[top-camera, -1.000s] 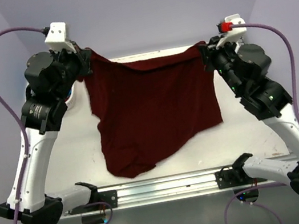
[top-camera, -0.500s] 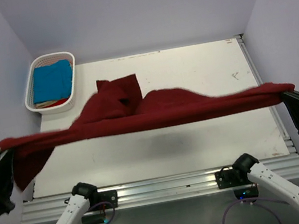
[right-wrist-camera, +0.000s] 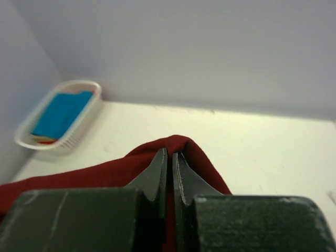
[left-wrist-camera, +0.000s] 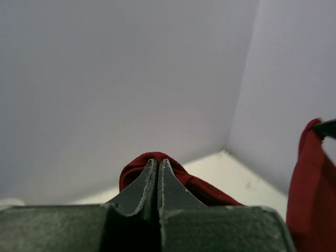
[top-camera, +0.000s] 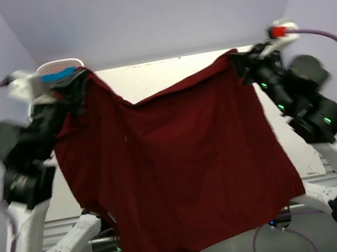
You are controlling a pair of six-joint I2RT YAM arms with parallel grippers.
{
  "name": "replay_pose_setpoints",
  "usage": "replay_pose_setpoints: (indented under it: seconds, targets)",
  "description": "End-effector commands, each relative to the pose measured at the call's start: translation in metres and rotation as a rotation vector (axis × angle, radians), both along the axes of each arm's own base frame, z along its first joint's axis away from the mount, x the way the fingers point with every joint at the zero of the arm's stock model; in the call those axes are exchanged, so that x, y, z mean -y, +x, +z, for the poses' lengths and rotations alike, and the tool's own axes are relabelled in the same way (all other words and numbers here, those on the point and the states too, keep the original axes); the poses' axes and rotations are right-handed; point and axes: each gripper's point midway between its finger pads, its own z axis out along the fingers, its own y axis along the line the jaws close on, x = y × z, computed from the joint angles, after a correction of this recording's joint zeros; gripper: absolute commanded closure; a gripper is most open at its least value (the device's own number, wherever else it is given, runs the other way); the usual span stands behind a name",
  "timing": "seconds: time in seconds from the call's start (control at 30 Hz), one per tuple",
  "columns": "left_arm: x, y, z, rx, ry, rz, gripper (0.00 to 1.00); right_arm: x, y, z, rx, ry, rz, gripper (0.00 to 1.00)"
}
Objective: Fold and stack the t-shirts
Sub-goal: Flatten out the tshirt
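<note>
A dark maroon t-shirt (top-camera: 176, 170) hangs spread in the air between my two raised arms, its lower edge dropping to the bottom of the top view. My left gripper (top-camera: 81, 76) is shut on its upper left corner; the pinched fold (left-wrist-camera: 152, 160) bulges over the fingertips in the left wrist view. My right gripper (top-camera: 235, 57) is shut on the upper right corner, with the cloth (right-wrist-camera: 176, 144) wrapped over the tips in the right wrist view. A turquoise-blue t-shirt (right-wrist-camera: 60, 113) lies folded in the basket at the far left.
The white slatted basket (right-wrist-camera: 71, 139) stands at the table's far left corner, against the left wall. Pale walls close in the white table (right-wrist-camera: 247, 142) at the back and on both sides. The hanging shirt hides most of the tabletop in the top view.
Half a second ago both arms were wide apart with the shirt stretched taut in the air over the table. Now they are closer together, and the shirt hangs down like a curtain.
</note>
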Motion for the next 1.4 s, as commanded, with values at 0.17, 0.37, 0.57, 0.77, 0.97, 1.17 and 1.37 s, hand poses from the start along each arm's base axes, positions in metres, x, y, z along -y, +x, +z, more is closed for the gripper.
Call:
replay_pose_setpoints:
  seconds: [0.17, 0.37, 0.57, 0.77, 0.97, 1.17, 1.37]
  targets:
    - [0.001, 0.177, -0.255, -0.532, 0.237, 0.305, 1.00, -0.004, 0.127, -0.162, -0.378, -0.287, -0.381, 1.00]
    - [-0.012, 0.239, -0.383, -0.802, 0.325, 0.393, 1.00, -0.010, 0.188, -0.248, -0.555, -0.432, -0.561, 1.00]
    - [-0.011, 0.281, -0.402, -0.836, 0.370, 0.424, 1.00, -0.008, 0.217, -0.285, -0.611, -0.464, -0.665, 1.00]
    - [-0.014, 0.311, -0.408, -0.823, 0.382, 0.452, 1.00, 0.013, 0.240, -0.299, -0.629, -0.452, -0.740, 1.00]
    - [-0.005, 0.343, -0.414, -0.804, 0.362, 0.449, 1.00, 0.039, 0.277, -0.313, -0.656, -0.407, -0.784, 1.00]
    - [0.002, 0.395, -0.425, -0.795, 0.382, 0.463, 1.00, 0.050, 0.340, -0.328, -0.637, -0.335, -0.802, 1.00]
    - [-0.003, 0.436, -0.368, -0.623, 0.219, 0.517, 0.88, 0.030, 0.392, -0.321, -0.489, -0.156, -0.685, 0.09]
